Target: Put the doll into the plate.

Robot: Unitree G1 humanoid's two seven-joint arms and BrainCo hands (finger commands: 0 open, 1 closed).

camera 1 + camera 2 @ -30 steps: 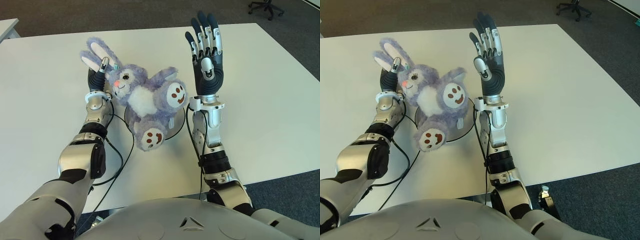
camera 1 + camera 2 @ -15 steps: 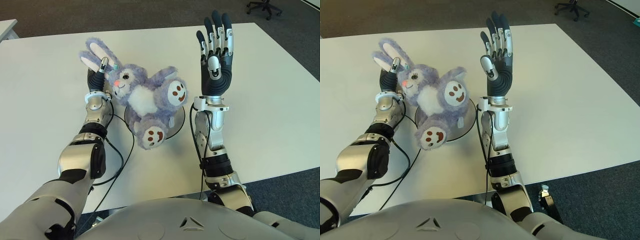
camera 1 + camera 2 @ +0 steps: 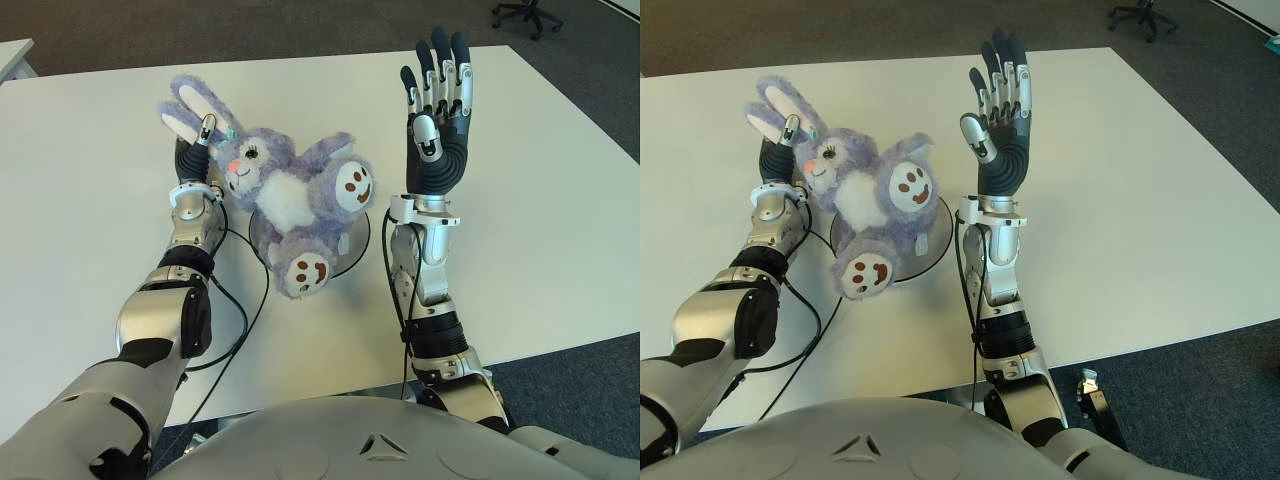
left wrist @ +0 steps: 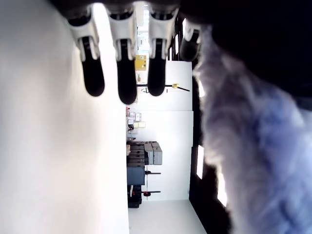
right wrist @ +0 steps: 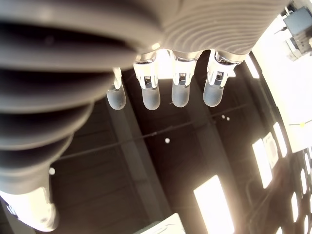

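Right hand stands raised, palm up and fingers spread wide, holding nothing, just right of the plate. On that plate lies the doll, a purple plush rabbit on its back, its long axis running from the near foot diagonally to ears at far left. Left hand presses against its head, fingers extended.

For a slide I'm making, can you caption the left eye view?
Plush bunny lies over the plate, left hand at its ear, right hand raised open beside it.
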